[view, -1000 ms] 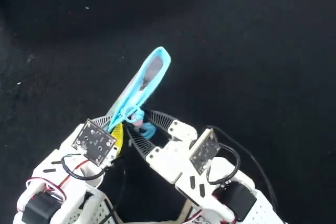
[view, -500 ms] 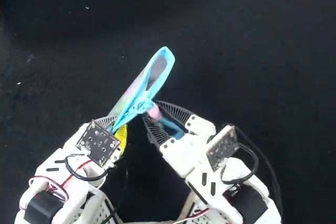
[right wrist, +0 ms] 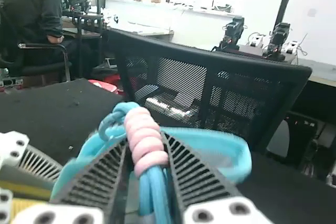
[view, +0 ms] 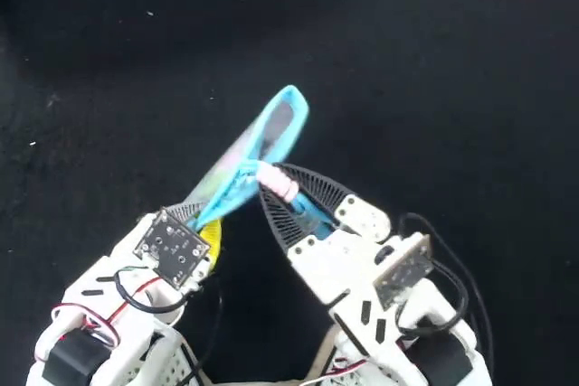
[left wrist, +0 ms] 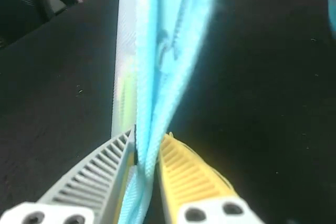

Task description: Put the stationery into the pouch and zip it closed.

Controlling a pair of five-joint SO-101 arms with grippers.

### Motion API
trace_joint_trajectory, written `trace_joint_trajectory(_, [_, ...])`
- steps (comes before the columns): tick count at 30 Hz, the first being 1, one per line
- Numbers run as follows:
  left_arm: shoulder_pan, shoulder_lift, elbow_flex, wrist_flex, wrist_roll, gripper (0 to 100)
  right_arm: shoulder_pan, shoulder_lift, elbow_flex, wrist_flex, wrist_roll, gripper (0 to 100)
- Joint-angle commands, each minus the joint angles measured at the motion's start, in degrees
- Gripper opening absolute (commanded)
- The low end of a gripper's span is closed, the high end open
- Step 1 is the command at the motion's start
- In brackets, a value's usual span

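- The fingers of the left gripper (left wrist: 147,148), one grey and one yellow, are clenched on the near end of the light blue pouch (view: 271,133).
- The dark ribbed fingers of the right gripper (right wrist: 148,148) are clamped on a pink beaded pull (right wrist: 143,140) and the blue cord (right wrist: 218,145) it hangs from.
- In the high view, the pouch runs out from the left gripper (view: 206,223), away from both arms and slanting to the right. Its open loop-shaped end lies farthest out.
- The right gripper (view: 276,189) meets the pouch about halfway along, and the pink beaded pull (view: 279,185) touches the pouch's edge.
- Whether any stationery is inside cannot be told.
- The left arm's wrist, with its small circuit board (view: 167,243), covers the near end of the pouch from above.
- In the left wrist view, the pouch (left wrist: 157,51) stands close in front and blocks the middle of the black worktop (left wrist: 262,103).
- A black cable (view: 448,259) loops beside the right arm.
- Past the worktop's edge in the right wrist view is a black mesh chair back (right wrist: 210,93).
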Motion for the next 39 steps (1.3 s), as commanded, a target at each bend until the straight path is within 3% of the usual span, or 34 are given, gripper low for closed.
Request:
trace_joint_trajectory(1, [0.13, 1.67, 3.03, 0.44, -0.09, 3, 1.76, 5.76, -7.96, -1.93, 0.35, 1.1])
trace_joint_trajectory(4, [0.13, 1.67, 3.03, 0.44, -0.09, 3, 1.76, 16.84, -17.10, 2.81, 0.44, 1.1])
trace_joint_trajectory(11, [0.13, 1.67, 3.03, 0.44, -0.09, 3, 0.00, 38.29, -45.23, 29.01, 2.29, 1.1])
trace_joint_trajectory(15, [0.13, 1.67, 3.03, 0.44, 0.00, 3, 3.43, 47.87, -54.29, 37.10, 3.34, 1.1])
trace_joint_trajectory(29, [0.13, 1.58, 3.03, 0.44, 0.18, 3, 18.81, 49.98, -61.23, 39.65, 3.87, 1.1])
trace_joint_trajectory(39, [0.13, 1.58, 3.03, 0.44, 0.18, 3, 28.92, 54.55, -52.70, 34.81, 6.24, 1.1])
